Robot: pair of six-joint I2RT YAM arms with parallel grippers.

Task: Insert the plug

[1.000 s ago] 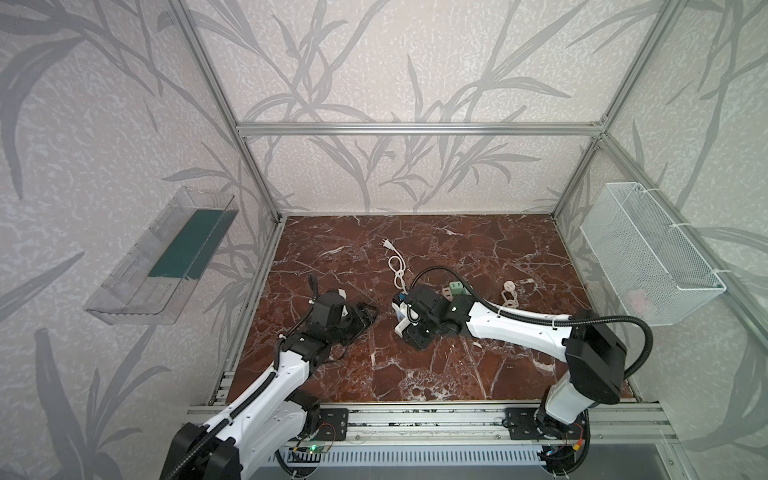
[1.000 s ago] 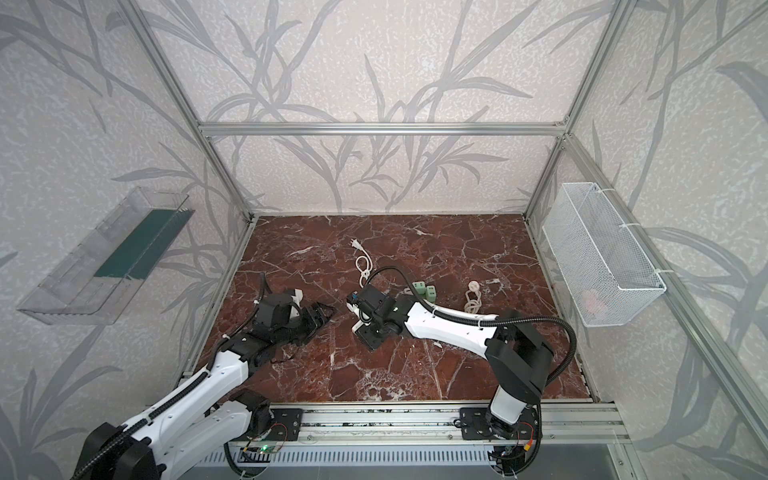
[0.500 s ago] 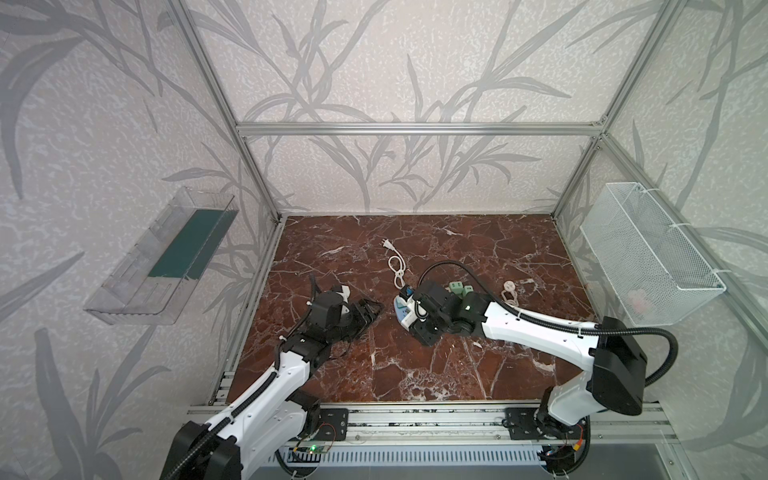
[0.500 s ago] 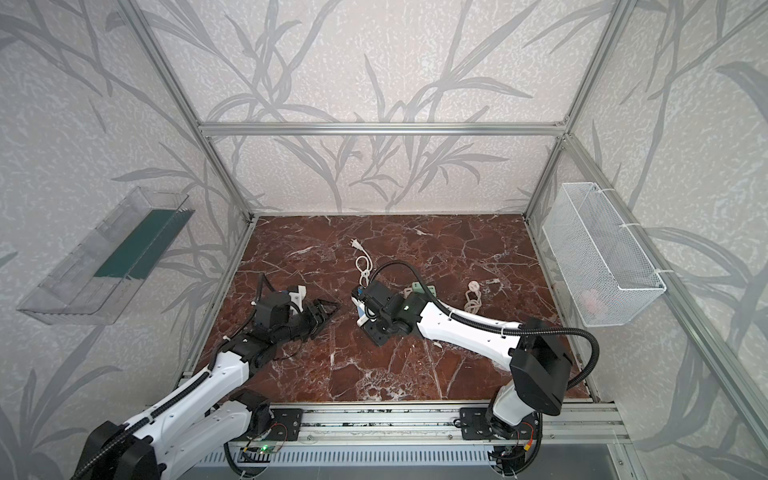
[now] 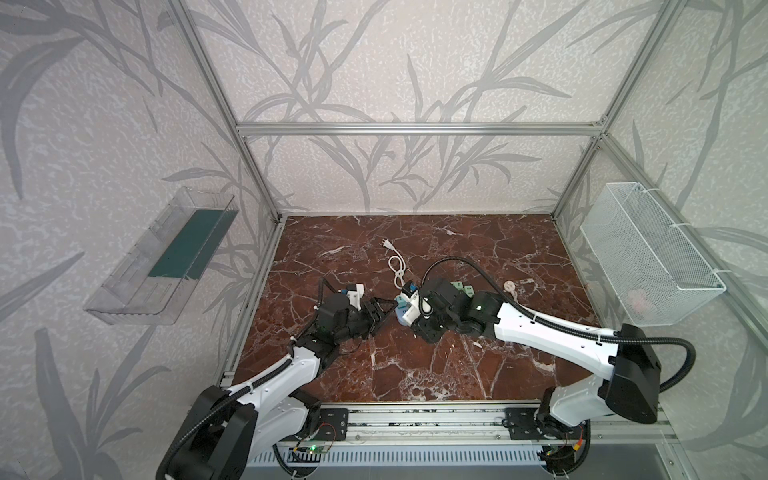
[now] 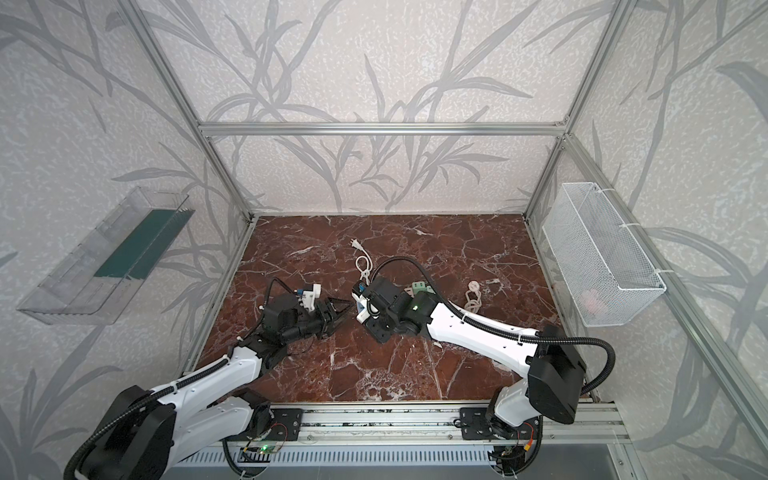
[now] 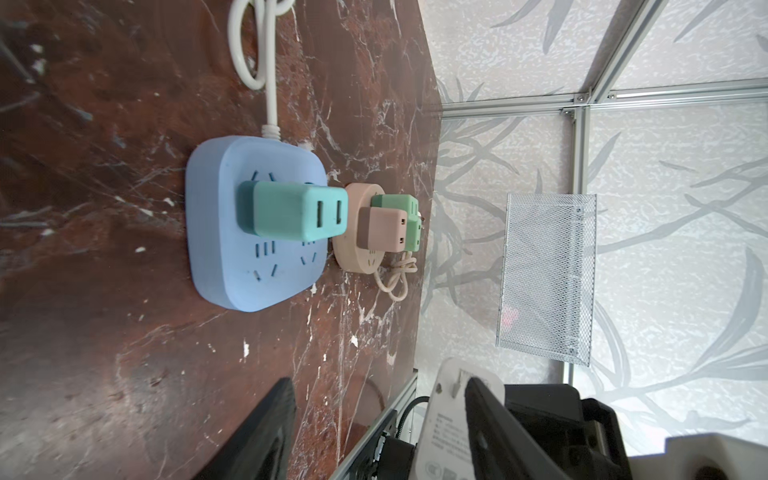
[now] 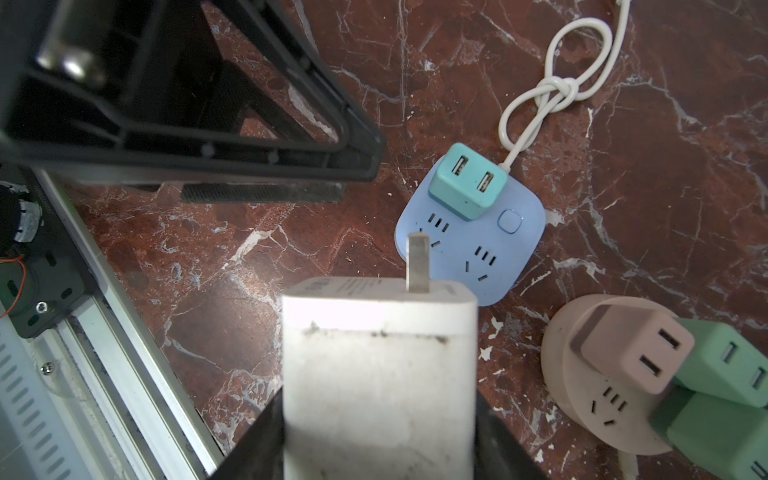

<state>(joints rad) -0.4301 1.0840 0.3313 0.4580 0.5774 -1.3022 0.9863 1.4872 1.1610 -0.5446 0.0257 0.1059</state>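
The right gripper is pinching the white plug, aiming its prongs at the blue power strip mid-bench, while the left gripper is hovering spread, empty.

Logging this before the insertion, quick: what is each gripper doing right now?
Left gripper: open, nothing between its jaws.
Right gripper: closed on the white charger plug.
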